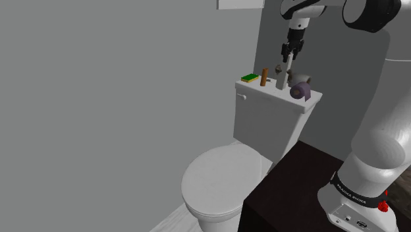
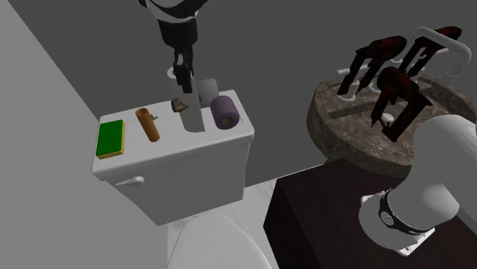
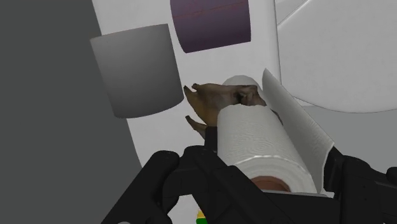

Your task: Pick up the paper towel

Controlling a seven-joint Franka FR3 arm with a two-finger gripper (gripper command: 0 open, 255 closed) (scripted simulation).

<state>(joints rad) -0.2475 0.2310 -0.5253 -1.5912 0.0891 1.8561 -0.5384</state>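
Observation:
The paper towel (image 1: 280, 78) (image 2: 191, 113) is a tall white roll standing upright on the toilet tank lid (image 1: 263, 95) (image 2: 164, 153). My gripper (image 1: 288, 61) (image 2: 183, 79) comes down from above and is shut on the roll's upper end. In the wrist view the roll (image 3: 261, 137) is clasped between the two black fingers (image 3: 184, 184), with a loose sheet edge curling off one side. I cannot tell whether its lower end still touches the lid.
On the lid are a green sponge (image 1: 249, 78) (image 2: 110, 138), an orange-brown cylinder (image 1: 263, 77) (image 2: 147, 124), a small brown object (image 2: 177, 105) (image 3: 219, 102), a grey roll (image 2: 208, 90) (image 3: 137, 70) and a purple roll (image 1: 301, 90) (image 2: 225, 112) (image 3: 213, 22). The wall lies close behind. The toilet bowl (image 1: 214, 181) is below.

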